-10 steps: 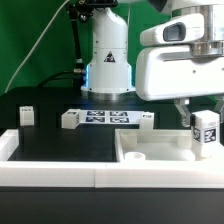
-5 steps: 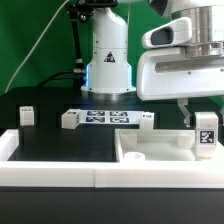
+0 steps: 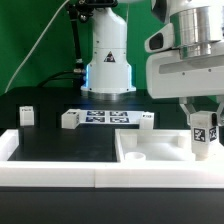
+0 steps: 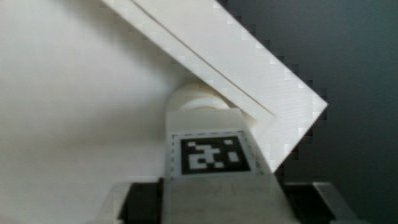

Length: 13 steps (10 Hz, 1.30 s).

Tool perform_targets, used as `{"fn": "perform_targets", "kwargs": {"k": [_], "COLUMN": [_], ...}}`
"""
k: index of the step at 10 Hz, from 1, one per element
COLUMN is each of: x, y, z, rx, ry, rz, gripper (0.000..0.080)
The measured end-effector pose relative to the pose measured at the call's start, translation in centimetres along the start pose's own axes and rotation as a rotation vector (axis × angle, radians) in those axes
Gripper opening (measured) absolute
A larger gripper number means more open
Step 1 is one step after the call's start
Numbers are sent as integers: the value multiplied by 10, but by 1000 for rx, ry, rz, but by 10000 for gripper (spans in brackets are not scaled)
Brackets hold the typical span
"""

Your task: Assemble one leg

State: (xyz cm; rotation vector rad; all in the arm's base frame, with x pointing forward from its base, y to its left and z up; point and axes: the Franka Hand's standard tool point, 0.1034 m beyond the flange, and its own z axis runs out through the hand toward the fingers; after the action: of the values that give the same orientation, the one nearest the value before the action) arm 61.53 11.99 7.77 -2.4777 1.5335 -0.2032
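Note:
My gripper [image 3: 204, 112] is shut on the leg [image 3: 205, 135], a small white post with a black-and-white tag. It holds the leg upright over the near right corner of the large white panel [image 3: 150, 150], at the exterior view's right. In the wrist view the leg [image 4: 217, 140] stands between my dark fingers [image 4: 157, 200], and its far end is a rounded peg. Whether the leg touches the panel I cannot tell.
Three more white legs stand on the black table: one at the exterior view's left [image 3: 27, 115], one [image 3: 70, 120] and another [image 3: 146, 120] at either end of the marker board [image 3: 100, 118]. The robot base [image 3: 108, 60] stands behind. A white rim [image 3: 50, 172] runs along the front.
The gripper's housing has shifted toward the exterior view's right. The leg stays gripped at nearly the same spot over the panel's corner.

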Motion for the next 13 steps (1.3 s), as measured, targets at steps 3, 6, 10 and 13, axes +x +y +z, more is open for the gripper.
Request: {"fn": "perform_targets", "kwargs": {"k": [3, 6, 10, 13], "x": [-2, 3, 8, 3], "y": [0, 1, 5, 13], "z": [0, -1, 2, 5], "rx": [10, -11, -82, -151], "ry": [-6, -22, -63, -82], "rz": [186, 52, -529, -845], "gripper": [301, 529, 641, 649]}}
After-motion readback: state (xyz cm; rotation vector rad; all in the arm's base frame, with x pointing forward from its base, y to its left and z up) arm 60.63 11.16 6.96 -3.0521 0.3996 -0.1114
